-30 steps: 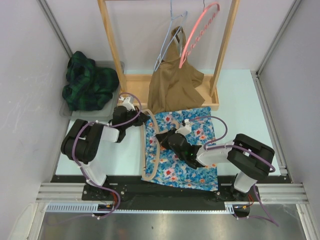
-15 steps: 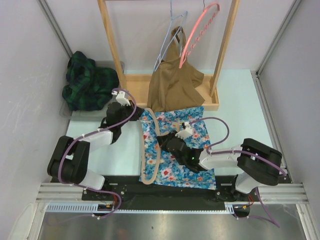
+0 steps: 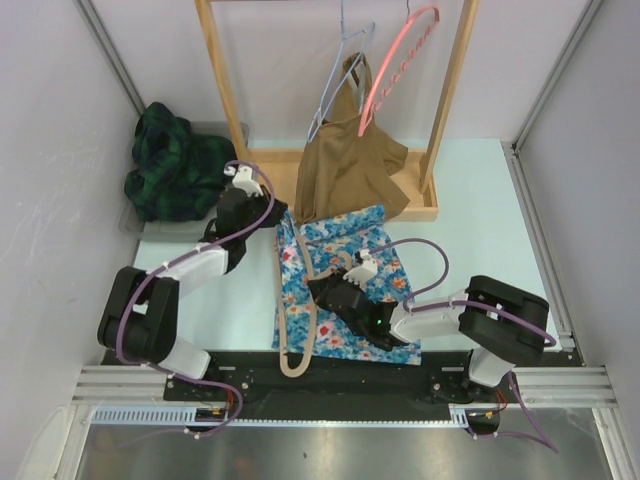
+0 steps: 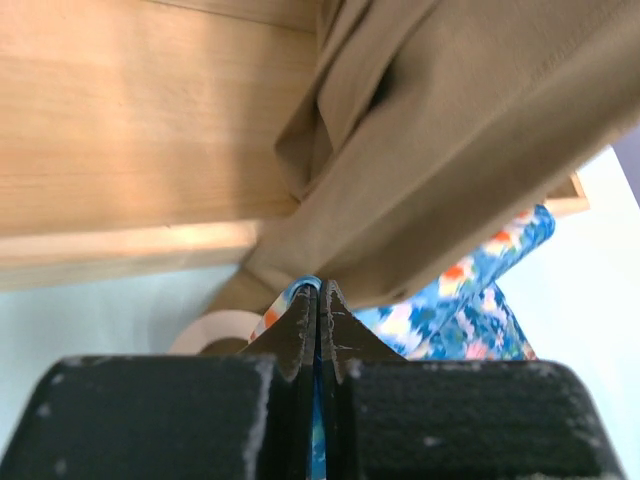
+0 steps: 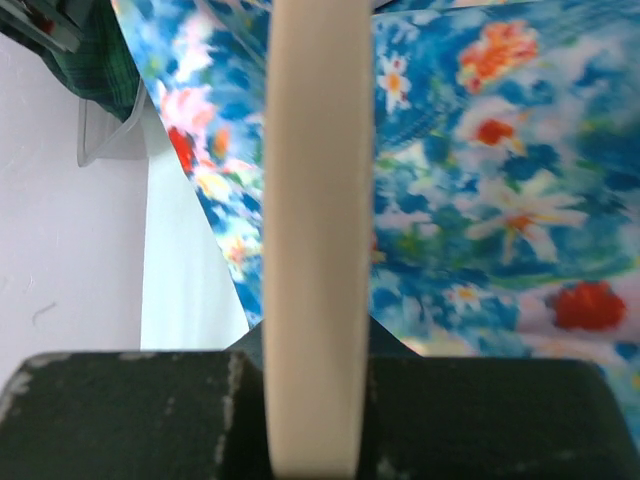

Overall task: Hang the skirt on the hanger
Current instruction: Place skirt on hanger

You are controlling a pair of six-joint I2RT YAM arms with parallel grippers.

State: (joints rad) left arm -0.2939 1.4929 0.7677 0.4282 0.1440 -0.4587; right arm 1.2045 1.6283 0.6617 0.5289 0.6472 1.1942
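A blue floral skirt (image 3: 345, 290) lies on the table in front of the rack. A cream hanger (image 3: 303, 320) lies along its left side, one end at the skirt's top-left corner. My left gripper (image 3: 262, 218) is shut on the skirt's top-left edge (image 4: 300, 290), close to the rack's base. My right gripper (image 3: 322, 295) is shut on the cream hanger's bar (image 5: 316, 220), over the skirt (image 5: 480, 200).
A wooden rack (image 3: 240, 120) stands at the back with a brown garment (image 3: 350, 170), a pink hanger (image 3: 400, 60) and a pale blue hanger (image 3: 340, 80). A dark green plaid garment (image 3: 175, 165) lies in a tray at back left. The rack's base board (image 4: 130, 150) is just ahead of my left gripper.
My left gripper has pulled the skirt's corner up and back toward the rack. The skirt has bunched narrower and shifted left. My right gripper has barely moved and still holds the hanger.
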